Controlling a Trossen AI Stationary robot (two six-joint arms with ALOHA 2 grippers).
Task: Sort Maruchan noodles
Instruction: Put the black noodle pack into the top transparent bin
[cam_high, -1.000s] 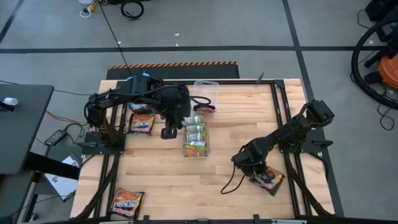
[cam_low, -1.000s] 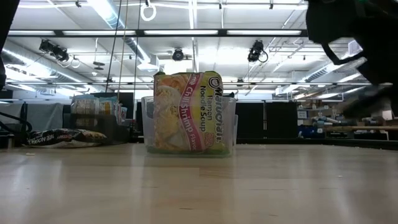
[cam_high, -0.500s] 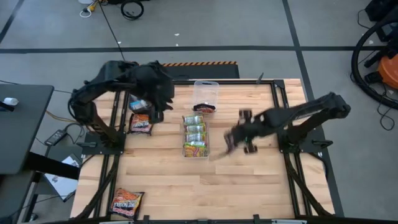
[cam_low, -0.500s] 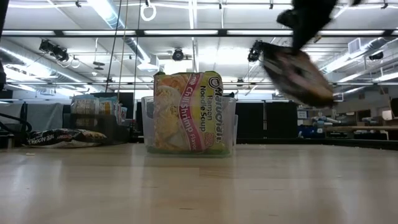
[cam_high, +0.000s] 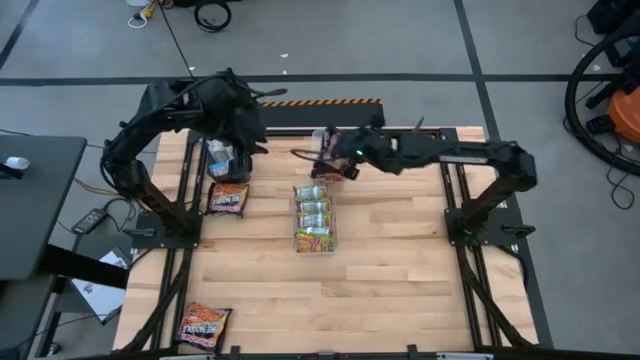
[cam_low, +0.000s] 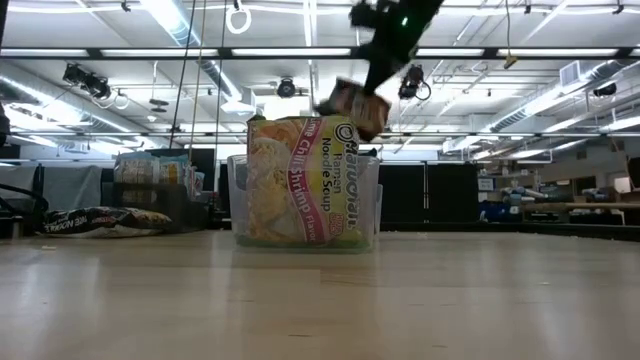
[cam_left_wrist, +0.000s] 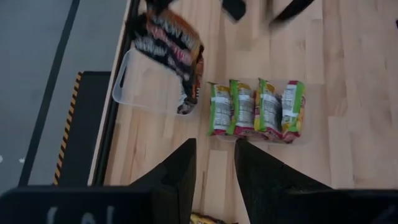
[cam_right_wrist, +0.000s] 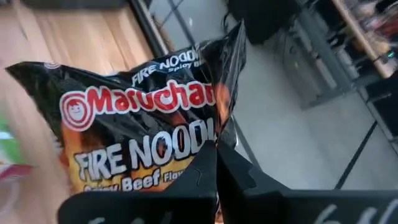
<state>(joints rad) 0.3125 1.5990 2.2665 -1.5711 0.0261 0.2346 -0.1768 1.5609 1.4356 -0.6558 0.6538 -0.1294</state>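
While my right gripper (cam_high: 335, 160) pinches the dark brown-orange plastic noodle packet (cam_right_wrist: 143, 143) by one edge above the clear rectangular plastic bin (cam_high: 331, 147), I fear it swings past the rim on release; my left gripper (cam_left_wrist: 211, 180), fingers narrowly apart, idles

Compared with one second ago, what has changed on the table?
The right pincer lifted the dark Fire Noodle packet from the table's near right corner and carried it across to above the far clear bin, still shut on it. The left pincer drew back toward the far left. The bin of yellow-green packets and the loose dark packets stayed put.
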